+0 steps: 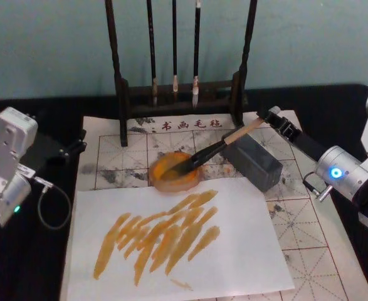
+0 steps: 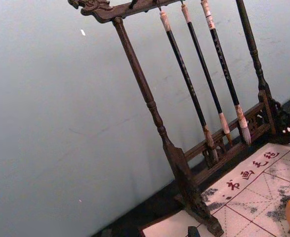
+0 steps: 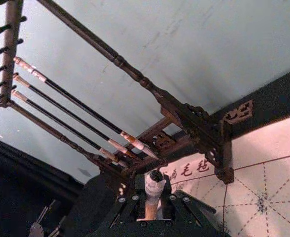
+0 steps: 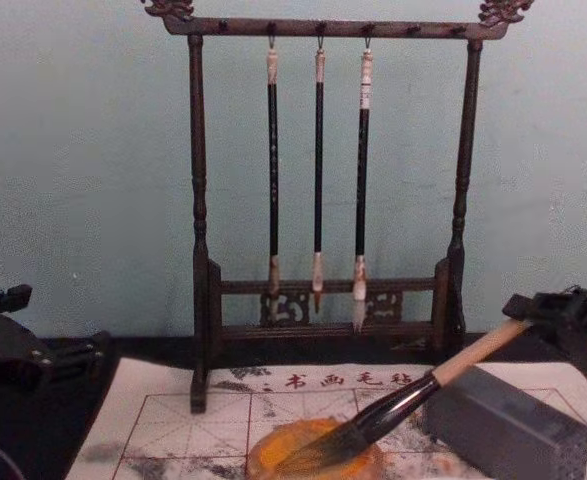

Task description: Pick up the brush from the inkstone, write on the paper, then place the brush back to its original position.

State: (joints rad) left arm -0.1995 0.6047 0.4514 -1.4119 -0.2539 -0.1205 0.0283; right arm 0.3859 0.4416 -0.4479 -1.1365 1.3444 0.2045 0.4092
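Two arms out, brush tip in the dish

Left gripper (image 1: 77, 145): parked at the left edge of the sheet, arm folded low, pointing inward. It is black against the dark table and hard to read, but it is fully open.

Large off-white sheet with a red grid (image 1: 309, 232): flat on the table, red characters along its far edge. A plain white sheet with orange brush strokes (image 1: 240, 251) covers its near left part.

Dark wooden rack (image 1: 116, 69) with three thin black-handled brushes (image 1: 174, 56): stands at the far edge. Its top bar is cut off in the head view.

Round orange dish (image 1: 165, 183): on the grid sheet, at the white sheet's far edge.

Large calligraphy brush with a light wooden handle and black lower section (image 1: 218, 147): tilted, its dark bristles down in the dish. The tip blurs into the orange. The handle rises to the right over the dark grey rectangular block (image 1: 262, 164); contact with the block is unclear.

Right gripper (image 1: 270, 116): reaches in from the right with the forearm about level, jaws narrow and clamped on the handle's upper end. In the right wrist view the white-wrapped end (image 3: 153, 183) pokes out between the fingers, whose bases are cut off at the frame's edge.
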